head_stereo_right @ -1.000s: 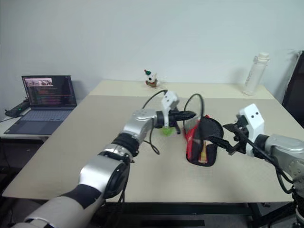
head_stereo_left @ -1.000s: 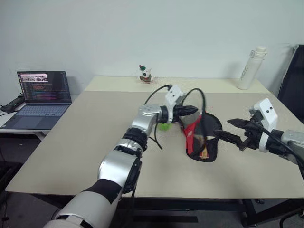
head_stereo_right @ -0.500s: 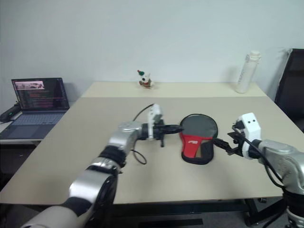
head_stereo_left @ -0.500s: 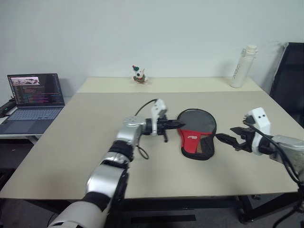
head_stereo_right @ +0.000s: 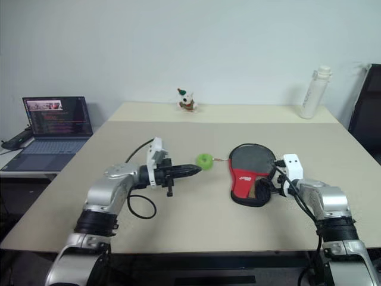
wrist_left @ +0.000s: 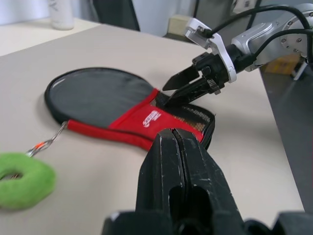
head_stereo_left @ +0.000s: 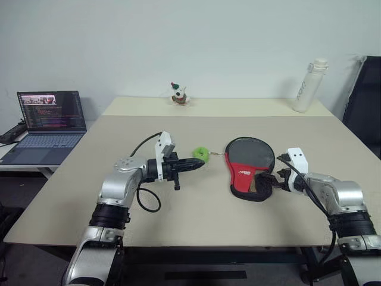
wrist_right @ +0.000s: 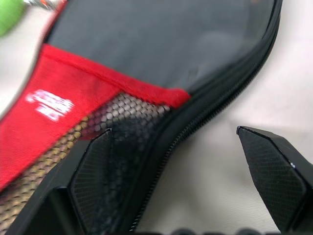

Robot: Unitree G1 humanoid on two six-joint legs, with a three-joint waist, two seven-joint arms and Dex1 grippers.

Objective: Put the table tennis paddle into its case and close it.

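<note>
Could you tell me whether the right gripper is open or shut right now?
Open: the right gripper has its fingers spread wide at the case's zipper edge.

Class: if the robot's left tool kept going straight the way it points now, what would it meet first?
Most likely the red part of the case, ahead of the shut left tool; it might slip past and reach the case, since depth is unclear.

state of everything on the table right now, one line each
case: lying flat on the table, mesh end toward the right pincer
green pom-pom: on the table, tethered to the case
left pincer: shut, empty, beside the pom-pom
right pincer: open, at the case's mesh end
laptop: open, screen lit
bottle: upright, capped
</note>
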